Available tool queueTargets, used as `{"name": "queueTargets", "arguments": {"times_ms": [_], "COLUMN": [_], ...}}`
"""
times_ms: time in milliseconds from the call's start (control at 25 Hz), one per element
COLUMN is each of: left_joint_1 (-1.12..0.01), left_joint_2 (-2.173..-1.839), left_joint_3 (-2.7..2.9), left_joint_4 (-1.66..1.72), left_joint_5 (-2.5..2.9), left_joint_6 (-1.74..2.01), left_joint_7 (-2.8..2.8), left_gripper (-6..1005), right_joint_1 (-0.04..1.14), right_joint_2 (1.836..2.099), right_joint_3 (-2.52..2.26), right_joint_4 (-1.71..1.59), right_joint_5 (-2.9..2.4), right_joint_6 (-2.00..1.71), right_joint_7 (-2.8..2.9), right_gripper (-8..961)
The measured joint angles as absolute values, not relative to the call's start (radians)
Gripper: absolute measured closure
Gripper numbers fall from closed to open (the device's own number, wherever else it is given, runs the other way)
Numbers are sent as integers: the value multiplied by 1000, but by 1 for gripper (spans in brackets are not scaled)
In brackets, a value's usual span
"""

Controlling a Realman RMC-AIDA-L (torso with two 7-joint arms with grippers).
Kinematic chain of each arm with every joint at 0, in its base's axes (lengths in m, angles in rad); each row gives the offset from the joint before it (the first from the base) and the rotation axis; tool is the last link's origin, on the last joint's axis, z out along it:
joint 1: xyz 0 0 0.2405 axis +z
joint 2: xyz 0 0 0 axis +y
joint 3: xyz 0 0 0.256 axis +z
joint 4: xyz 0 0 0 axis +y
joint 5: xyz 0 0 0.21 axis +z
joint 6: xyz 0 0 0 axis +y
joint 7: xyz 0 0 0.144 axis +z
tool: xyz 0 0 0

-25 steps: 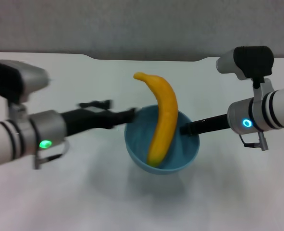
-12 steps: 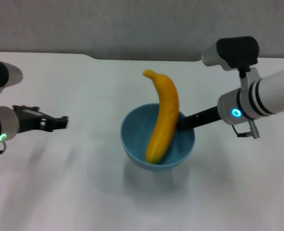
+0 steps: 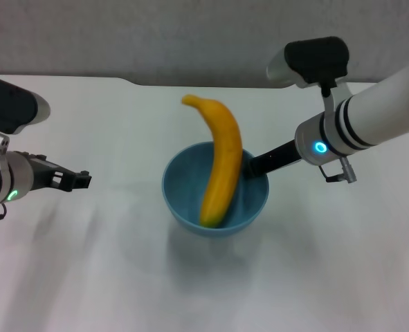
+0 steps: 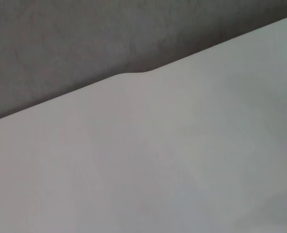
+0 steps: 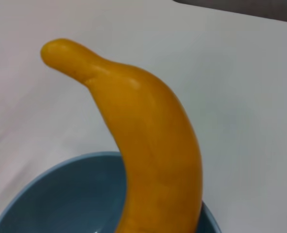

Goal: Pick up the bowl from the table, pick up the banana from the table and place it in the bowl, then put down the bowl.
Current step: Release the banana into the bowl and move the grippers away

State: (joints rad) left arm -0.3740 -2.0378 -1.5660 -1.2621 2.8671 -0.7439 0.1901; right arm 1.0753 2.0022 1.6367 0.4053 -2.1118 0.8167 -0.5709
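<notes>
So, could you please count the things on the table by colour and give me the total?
Light blue: 1, the bowl, with the right gripper at its rim.
Yellow-orange: 1, the banana, standing in the bowl.
Total: 2. The left gripper holds nothing.

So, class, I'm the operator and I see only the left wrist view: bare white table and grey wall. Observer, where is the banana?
Observer: The curved yellow-orange banana leans in the round, glossy light-blue bowl, with its upper end sticking out above the rim.
Operator: What holds the bowl?
Observer: The right tool grips its rim on the robot's right side. The shadow underneath suggests the bowl is off the white table.
Operator: And my own left tool?
Observer: The left tool hangs empty, well to the bowl's left.
</notes>
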Motion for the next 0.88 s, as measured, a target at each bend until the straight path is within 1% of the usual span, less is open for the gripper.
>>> {"name": "queueTargets", "arguments": {"times_ms": [280, 600, 880], "left_joint_1": [-375, -373, -375], "left_joint_2": [-2039, -2041, -2041], "left_joint_3": [-1561, -1557, -1552], "left_joint_4": [-1254, -1247, -1228], "left_joint_5": [2869, 2871, 2871], "left_joint_6": [-740, -730, -722], "left_joint_7": [187, 174, 170], "left_gripper": [117, 117, 117], "right_joint_1": [1055, 998, 984], "right_joint_2": [2018, 2020, 2020], "right_joint_3": [1625, 1508, 1430], "right_joint_4": [389, 391, 389], "right_joint_5": [-2098, -1961, -1913], "right_joint_6": [806, 780, 767], "right_joint_7": [-582, -611, -606], "right_gripper": [927, 928, 927]}}
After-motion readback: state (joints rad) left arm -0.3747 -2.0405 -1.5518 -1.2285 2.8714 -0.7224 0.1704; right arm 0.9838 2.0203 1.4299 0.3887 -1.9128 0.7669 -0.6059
